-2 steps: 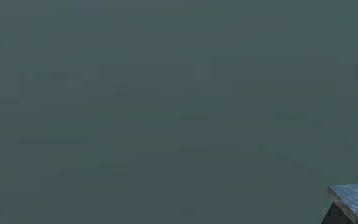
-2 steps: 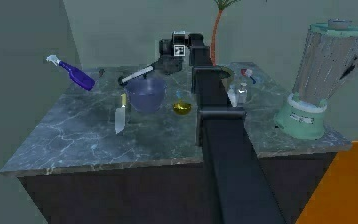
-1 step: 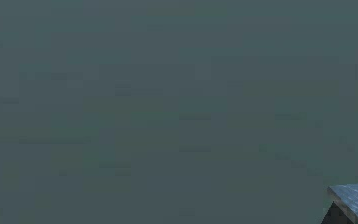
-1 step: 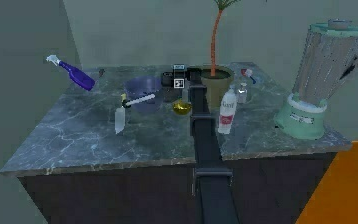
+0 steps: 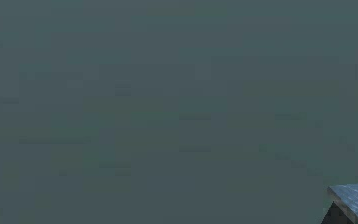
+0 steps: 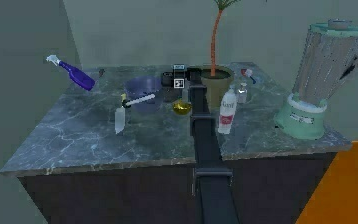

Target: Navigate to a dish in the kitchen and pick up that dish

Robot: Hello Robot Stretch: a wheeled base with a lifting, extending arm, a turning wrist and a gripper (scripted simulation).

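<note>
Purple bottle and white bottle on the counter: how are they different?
The purple bottle lies on its side, while the white bottle stands upright. The purple bottle is at the counter's left end; the white bottle stands near the middle, beside the arm. Both rest on the marble counter.

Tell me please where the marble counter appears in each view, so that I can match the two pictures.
Forward view: one corner of the counter sits at the bottom right edge.
Arm side view: the counter spans the middle, carrying a potted plant and a blender.
Shared landmark: the plain grey-green wall, probably the same one at the arm side view's left.
</note>
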